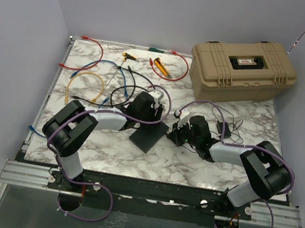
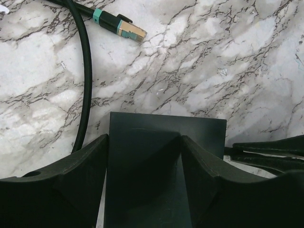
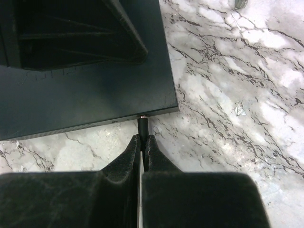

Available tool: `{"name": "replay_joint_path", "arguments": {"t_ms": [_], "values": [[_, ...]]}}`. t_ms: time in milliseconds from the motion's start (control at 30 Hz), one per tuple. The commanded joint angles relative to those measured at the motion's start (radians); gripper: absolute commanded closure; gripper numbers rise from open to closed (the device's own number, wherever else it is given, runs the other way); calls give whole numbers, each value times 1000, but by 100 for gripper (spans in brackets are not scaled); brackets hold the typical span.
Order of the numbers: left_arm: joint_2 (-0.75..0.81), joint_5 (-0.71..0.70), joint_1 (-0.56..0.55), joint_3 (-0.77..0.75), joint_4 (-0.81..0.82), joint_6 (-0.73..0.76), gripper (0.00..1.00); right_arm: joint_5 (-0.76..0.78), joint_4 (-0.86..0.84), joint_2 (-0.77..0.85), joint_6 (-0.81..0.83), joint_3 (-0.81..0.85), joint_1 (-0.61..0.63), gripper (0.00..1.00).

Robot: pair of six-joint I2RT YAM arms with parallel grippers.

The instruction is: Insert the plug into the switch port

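Note:
The switch (image 1: pixel 149 137) is a flat dark-grey box lying at the table's middle. My left gripper (image 1: pixel 148 108) stands open over its far end. In the left wrist view one finger (image 2: pixel 209 180) rests on top of the switch (image 2: pixel 166 126) and the other sits just off its long edge, so the left gripper (image 2: pixel 145 137) grips nothing. My right gripper (image 3: pixel 143 142) is shut on the black barrel plug (image 3: pixel 143 126). The plug's tip meets a port near the corner of the switch's (image 3: pixel 85 90) side edge, with a bit of metal showing there. In the top view the right gripper (image 1: pixel 178 131) hides the plug.
A big tan case (image 1: pixel 243 68) stands at the back right. Red, yellow and blue cables (image 1: pixel 86 85) lie at the back left. A black network cable with a gold-tipped connector (image 2: pixel 126 29) lies just beyond the switch. A small black adapter (image 1: pixel 224 128) sits by the right arm.

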State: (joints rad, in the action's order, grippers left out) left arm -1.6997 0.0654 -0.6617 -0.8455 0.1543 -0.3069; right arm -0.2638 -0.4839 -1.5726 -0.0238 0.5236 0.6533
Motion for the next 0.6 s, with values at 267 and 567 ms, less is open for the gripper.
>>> {"name": "replay_joint_path", "arguments": {"t_ms": [267,567], "values": [[-9,98,-116,48,-114,-45,39,-42,-72,-20,94,119,6,99],[8,150,-155,44,-73,-76,39,-39,-111,-16,107,137,6,99]]}}
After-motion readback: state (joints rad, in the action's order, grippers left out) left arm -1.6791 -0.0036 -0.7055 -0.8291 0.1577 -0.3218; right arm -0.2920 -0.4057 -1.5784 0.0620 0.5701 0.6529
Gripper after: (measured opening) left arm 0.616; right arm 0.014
